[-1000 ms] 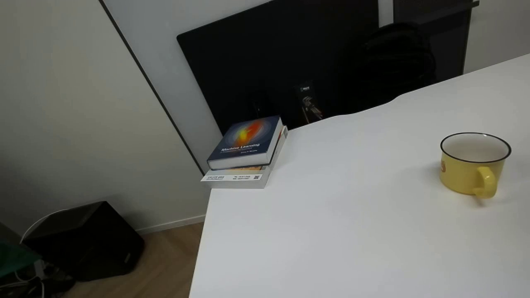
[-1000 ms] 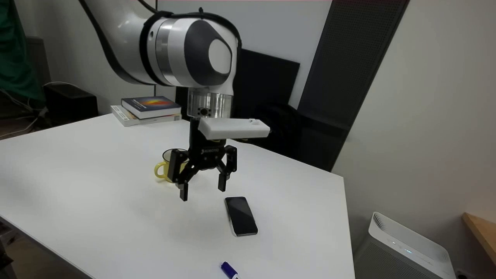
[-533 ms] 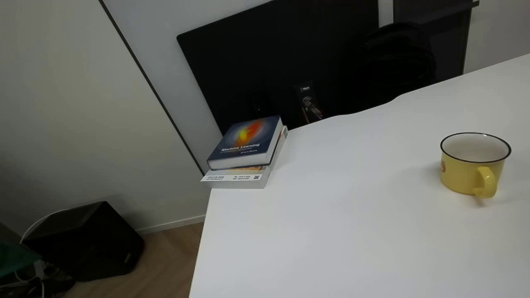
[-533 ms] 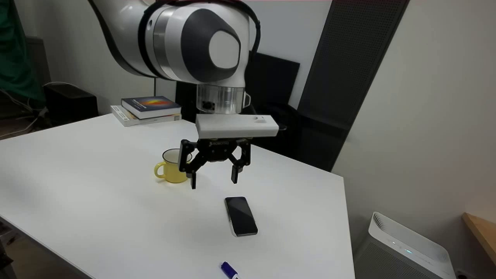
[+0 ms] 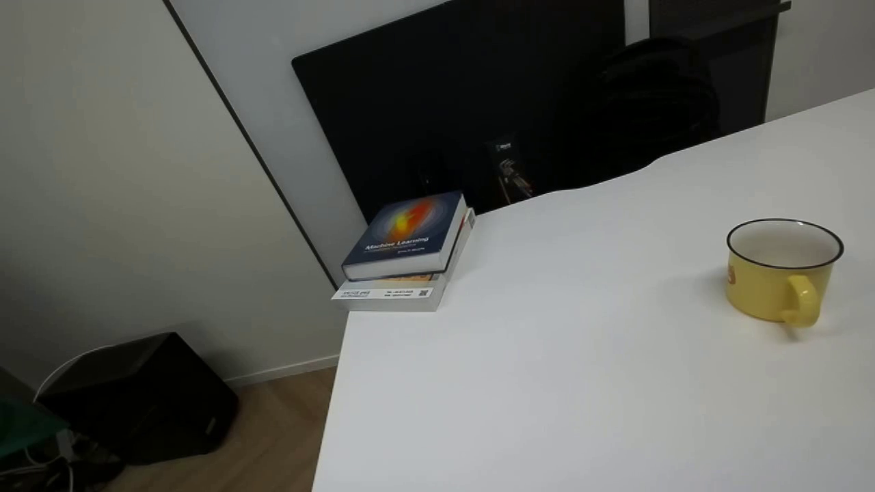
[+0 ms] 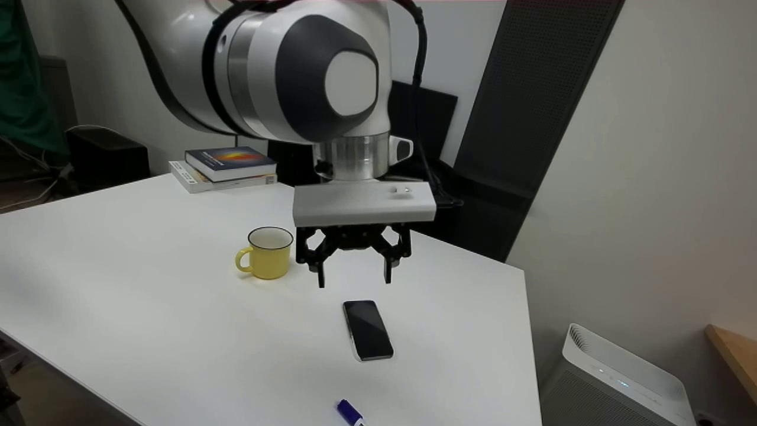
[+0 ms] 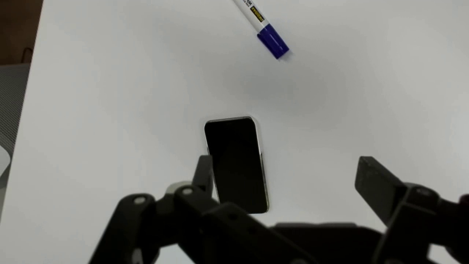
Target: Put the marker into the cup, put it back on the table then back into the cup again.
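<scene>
The marker, white with a blue cap, lies on the white table (image 5: 547, 383). Its cap end shows at the bottom edge of an exterior view (image 6: 351, 413), and the marker also shows at the top of the wrist view (image 7: 270, 38). The yellow cup with a dark rim stands upright, in both exterior views (image 5: 769, 290) (image 6: 270, 260). Its inside looks empty where visible. My gripper (image 6: 355, 282) is open and empty above the table, beside the cup and above the phone's far end. In the wrist view the gripper (image 7: 285, 168) has its fingers wide apart with nothing between them.
A black phone (image 6: 368, 330) lies on the table between cup and marker; it also shows in the wrist view (image 7: 238, 165). Two stacked books (image 6: 230, 165) lie at the far table corner. A white boxy appliance (image 6: 621, 378) stands beyond the table edge.
In an exterior view my gripper has moved right, away from in front of the cup, and the wrist has turned. The cup is now fully visible. Fingers stay open; marker, cup and phone are unmoved.
</scene>
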